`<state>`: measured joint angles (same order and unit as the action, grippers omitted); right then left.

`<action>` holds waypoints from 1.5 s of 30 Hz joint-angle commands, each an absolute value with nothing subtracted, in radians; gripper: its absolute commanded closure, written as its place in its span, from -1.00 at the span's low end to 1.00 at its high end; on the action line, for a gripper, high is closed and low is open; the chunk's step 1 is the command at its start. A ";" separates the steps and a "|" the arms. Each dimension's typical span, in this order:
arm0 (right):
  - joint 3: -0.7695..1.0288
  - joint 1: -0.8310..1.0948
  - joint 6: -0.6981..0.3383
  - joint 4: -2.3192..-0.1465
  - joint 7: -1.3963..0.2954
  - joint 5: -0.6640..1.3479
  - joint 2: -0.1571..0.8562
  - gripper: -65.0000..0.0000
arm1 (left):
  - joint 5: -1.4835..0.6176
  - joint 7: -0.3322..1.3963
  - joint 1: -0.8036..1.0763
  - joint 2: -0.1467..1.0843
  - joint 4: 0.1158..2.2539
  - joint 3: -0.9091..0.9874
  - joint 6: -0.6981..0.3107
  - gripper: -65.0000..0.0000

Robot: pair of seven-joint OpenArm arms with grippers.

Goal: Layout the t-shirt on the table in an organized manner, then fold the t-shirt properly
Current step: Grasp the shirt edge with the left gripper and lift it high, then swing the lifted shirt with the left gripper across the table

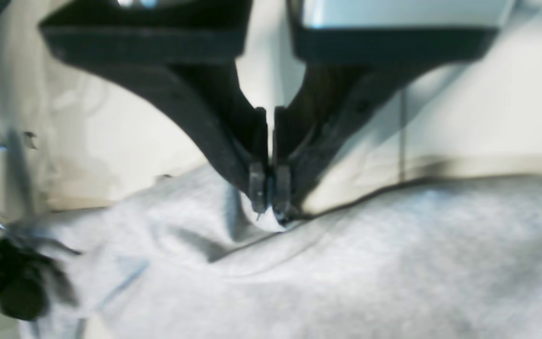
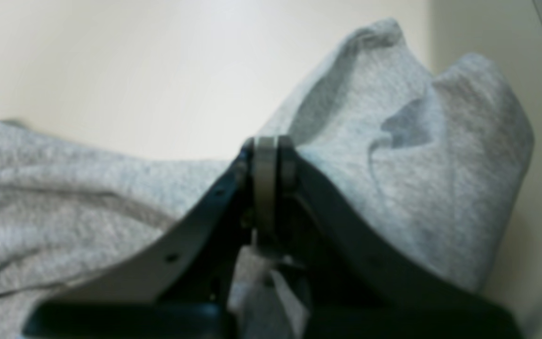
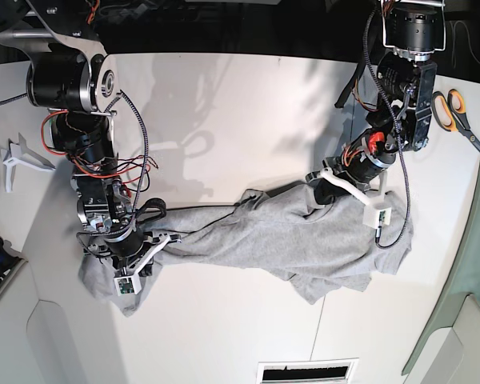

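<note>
The light grey t-shirt (image 3: 264,240) lies stretched in a rumpled band across the white table (image 3: 224,120), with no lettering showing. My left gripper (image 1: 269,209) is shut on a pinched fold at the shirt's (image 1: 346,263) edge, just above the table (image 1: 487,117). In the base view this left gripper (image 3: 330,186) sits at the shirt's right end. My right gripper (image 2: 266,146) is shut, and shirt cloth (image 2: 417,165) bunches up around and behind its jaws. In the base view the right gripper (image 3: 136,248) is at the shirt's left end.
Orange-handled scissors (image 3: 452,112) lie at the table's far right. A small white bracket (image 3: 16,156) lies at the left edge. A grey-green panel (image 3: 476,280) borders the right side, and a vent slot (image 3: 308,372) sits at the front edge.
</note>
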<state>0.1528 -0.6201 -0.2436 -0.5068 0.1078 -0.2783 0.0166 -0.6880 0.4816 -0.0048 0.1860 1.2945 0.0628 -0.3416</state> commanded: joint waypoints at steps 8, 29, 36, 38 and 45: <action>0.153 -0.651 -0.366 -0.608 0.135 -0.258 0.053 1.00 | -0.714 0.476 -0.011 0.294 1.424 0.067 -0.389 1.00; 0.153 -0.795 -0.532 -0.791 0.017 0.013 0.178 1.00 | -0.624 0.467 -0.591 0.490 1.156 0.066 -0.299 1.00; 0.153 -0.874 -0.565 -0.791 0.003 0.084 0.219 1.00 | -0.745 0.518 -0.845 0.601 1.114 0.028 -0.356 1.00; 0.153 -0.896 -0.566 -0.791 -0.006 0.096 0.218 1.00 | -0.752 0.521 -0.918 0.629 1.114 -0.032 -0.356 1.00; 0.153 -0.891 -0.575 -0.791 -0.037 0.140 0.204 1.00 | -0.752 0.562 -1.025 0.637 1.120 -0.240 -0.356 1.00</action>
<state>0.1509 -0.8562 -0.5674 -0.7704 -0.0570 0.1257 0.2012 -0.7414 0.5945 -0.9798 0.6270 1.1011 -0.2504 -0.3534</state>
